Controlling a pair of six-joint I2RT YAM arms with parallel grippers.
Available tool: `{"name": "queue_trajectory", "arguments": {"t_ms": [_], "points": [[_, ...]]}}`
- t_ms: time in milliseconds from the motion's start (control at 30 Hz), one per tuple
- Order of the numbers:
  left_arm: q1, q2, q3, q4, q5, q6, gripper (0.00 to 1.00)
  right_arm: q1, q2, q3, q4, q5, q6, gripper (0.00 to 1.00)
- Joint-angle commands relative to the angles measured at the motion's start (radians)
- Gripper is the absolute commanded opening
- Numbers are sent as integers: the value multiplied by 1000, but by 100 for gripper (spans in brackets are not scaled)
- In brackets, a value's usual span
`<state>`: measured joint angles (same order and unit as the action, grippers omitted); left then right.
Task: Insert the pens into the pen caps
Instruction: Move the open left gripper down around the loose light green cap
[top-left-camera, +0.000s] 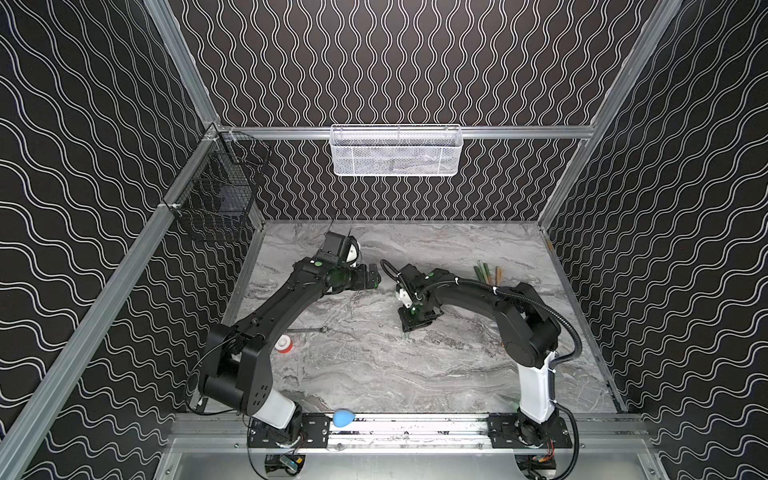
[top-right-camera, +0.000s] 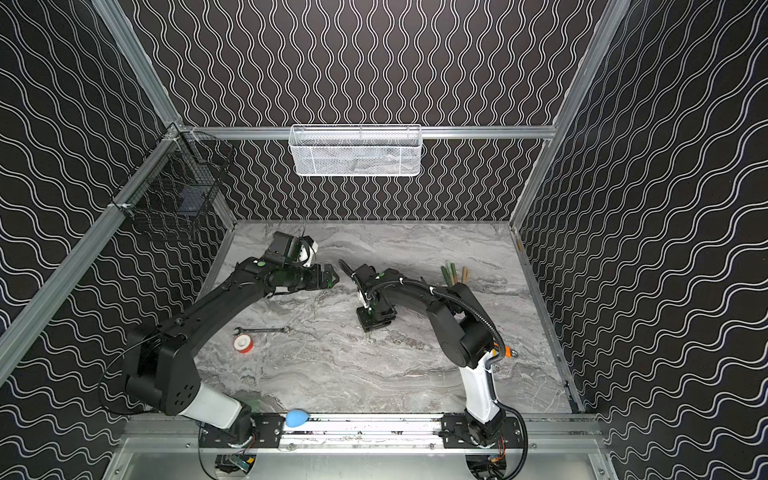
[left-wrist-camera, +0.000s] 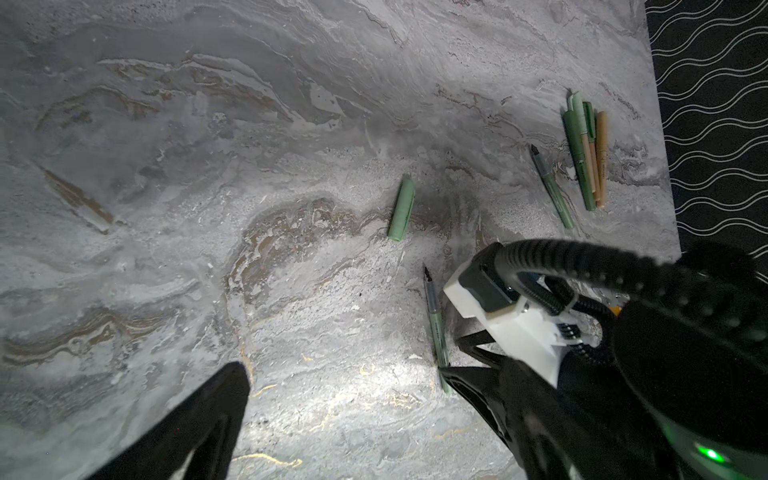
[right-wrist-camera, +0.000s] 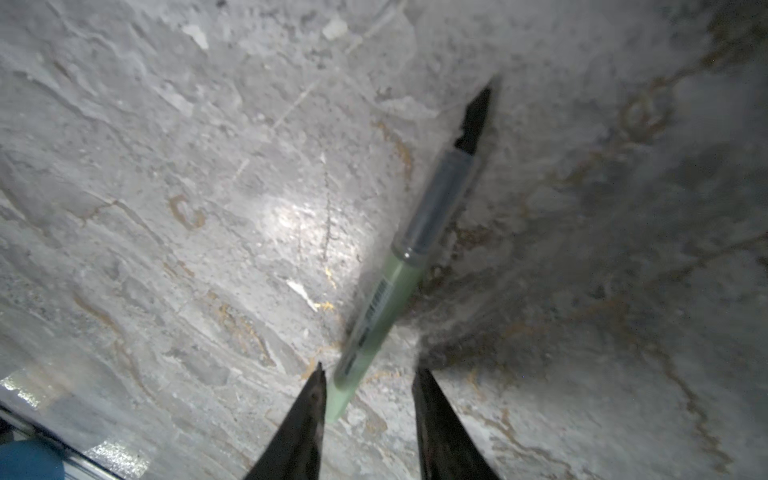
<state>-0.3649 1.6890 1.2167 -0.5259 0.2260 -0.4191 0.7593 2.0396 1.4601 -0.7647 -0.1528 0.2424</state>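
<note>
In the middle of the counter (top-left-camera: 374, 374), the right gripper (right-wrist-camera: 369, 369) hangs low, its fingers a little apart on each side of the back end of a pale green pen (right-wrist-camera: 399, 282) lying flat. Farther back, the left gripper (top-left-camera: 372, 277) is spread wide and holds nothing. A pale green pen cap (left-wrist-camera: 402, 208) lies alone, and a bunch of green and tan pens (top-left-camera: 487, 272) lies far back on the right.

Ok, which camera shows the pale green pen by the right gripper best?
The right wrist view: the pen fills it, tip to barrel, between the fingers. In the left wrist view the pen is smaller, partly hidden; both top views show only a sliver.
</note>
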Motion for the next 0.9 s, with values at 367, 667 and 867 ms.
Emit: {"name": "queue_trajectory", "arguments": {"t_ms": [367, 667, 867], "points": [[53, 2, -13, 16, 16, 46, 99, 9, 109, 69, -150, 153, 39, 20], [51, 134, 48, 7, 98, 150, 98, -22, 15, -38, -109, 147, 52, 8], [16, 247, 158, -17, 92, 202, 93, -60, -134, -154, -48, 112, 47, 5]]}}
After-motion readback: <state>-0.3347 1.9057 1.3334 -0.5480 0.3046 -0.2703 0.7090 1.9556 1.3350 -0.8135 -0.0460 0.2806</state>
